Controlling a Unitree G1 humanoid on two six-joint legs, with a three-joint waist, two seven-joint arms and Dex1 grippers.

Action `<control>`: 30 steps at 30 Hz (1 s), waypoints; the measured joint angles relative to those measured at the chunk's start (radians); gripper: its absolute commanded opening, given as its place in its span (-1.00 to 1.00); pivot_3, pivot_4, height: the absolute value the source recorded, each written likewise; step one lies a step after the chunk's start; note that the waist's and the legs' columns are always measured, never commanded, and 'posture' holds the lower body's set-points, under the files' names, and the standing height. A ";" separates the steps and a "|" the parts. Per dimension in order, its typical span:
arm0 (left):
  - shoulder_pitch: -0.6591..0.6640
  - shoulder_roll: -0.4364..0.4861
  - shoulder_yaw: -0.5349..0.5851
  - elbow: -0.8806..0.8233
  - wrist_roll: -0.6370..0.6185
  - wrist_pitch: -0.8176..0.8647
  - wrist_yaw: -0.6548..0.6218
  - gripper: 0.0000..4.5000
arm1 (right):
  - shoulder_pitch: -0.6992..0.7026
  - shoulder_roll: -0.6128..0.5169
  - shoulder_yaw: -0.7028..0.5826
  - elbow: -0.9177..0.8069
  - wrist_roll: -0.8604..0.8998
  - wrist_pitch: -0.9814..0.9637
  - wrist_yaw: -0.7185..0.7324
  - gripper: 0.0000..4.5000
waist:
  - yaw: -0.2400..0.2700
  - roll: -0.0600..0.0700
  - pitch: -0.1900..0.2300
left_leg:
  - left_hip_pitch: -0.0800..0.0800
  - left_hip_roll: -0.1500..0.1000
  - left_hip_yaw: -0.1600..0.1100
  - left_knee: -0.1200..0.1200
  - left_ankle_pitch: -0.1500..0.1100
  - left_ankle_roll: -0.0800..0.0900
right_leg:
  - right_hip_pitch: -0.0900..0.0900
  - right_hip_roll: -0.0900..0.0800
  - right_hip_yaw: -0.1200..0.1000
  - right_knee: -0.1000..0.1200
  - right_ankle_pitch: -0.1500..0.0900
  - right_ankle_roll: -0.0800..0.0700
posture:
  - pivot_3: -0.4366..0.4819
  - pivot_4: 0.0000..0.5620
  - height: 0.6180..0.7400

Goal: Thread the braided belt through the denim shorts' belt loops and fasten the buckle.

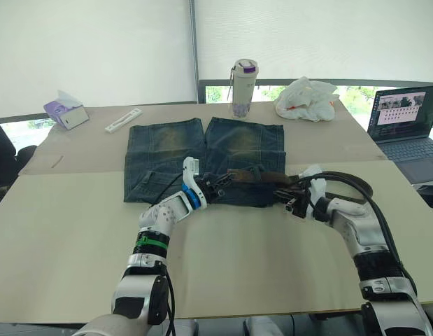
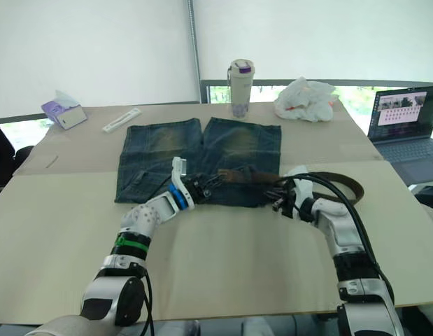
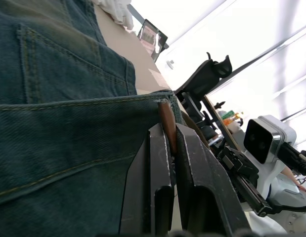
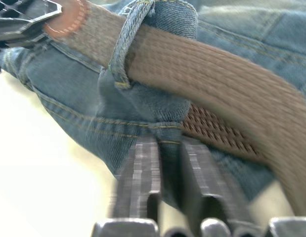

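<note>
1. Denim shorts lie flat on the counter, legs pointing away from the robot, waistband on the near side. The braided belt runs along the waistband from about its middle out to the robot's right; the rest of it loops on the counter past the right arm.
2. Left pincer is at the waistband near the middle. In the left wrist view its fingers are clenched on the belt's brown tip, which stands up between them against the denim.
3. Right pincer is at the right end of the waistband. In the right wrist view its fingers are clamped on a fold of denim just under the belt, which already passes through one belt loop there.
4. Judgement: threading is partly done, at least one loop on the right side is taken, and the left half of the waistband has no belt over it. I can't pick out the buckle.
5. Risks from here:
   - Tip grip looks narrow; pulling against loop friction could slip it out.
   - Pulling left may drag the shorts along rather than feed the belt if the right pincer's hold on the denim gives.
   - Bunched denim at the right could collapse the next loop so the tip goes under it or misses it.
   - The loose loop on the counter lies close to the right arm's cables and could snag.
</note>
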 measured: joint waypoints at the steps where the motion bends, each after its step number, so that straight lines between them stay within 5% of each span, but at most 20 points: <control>1: 0.004 0.004 -0.002 -0.002 0.006 0.000 0.001 -1.00 | 0.005 -0.002 -0.008 -0.008 0.008 0.016 -0.007 -0.99 | 0.001 0.000 0.000 | 0.000 0.000 0.000 0.000 0.000 0.000 | 0.000 0.000 0.000 0.000 0.000 0.000 | -0.05 -0.47 1.00; 18: 0.169 0.288 0.043 -0.257 -0.017 0.100 -0.055 -1.00 | 0.317 0.001 -0.404 -0.415 0.317 0.419 -0.287 -0.99 | 0.028 0.001 0.000 | 0.000 0.000 -0.004 0.000 0.000 0.000 | 0.000 -0.002 0.000 -0.001 0.000 0.000 | -0.05 -0.47 1.00; 30: 0.196 0.412 0.081 -0.255 -0.074 0.136 -0.156 -1.00 | 0.446 -0.078 -0.483 -0.484 0.400 0.480 -0.297 -0.99 | 0.021 0.001 0.000 | 0.000 0.000 0.000 0.000 0.000 0.000 | 0.000 -0.001 0.000 -0.001 0.000 0.000 | -0.05 -0.47 1.00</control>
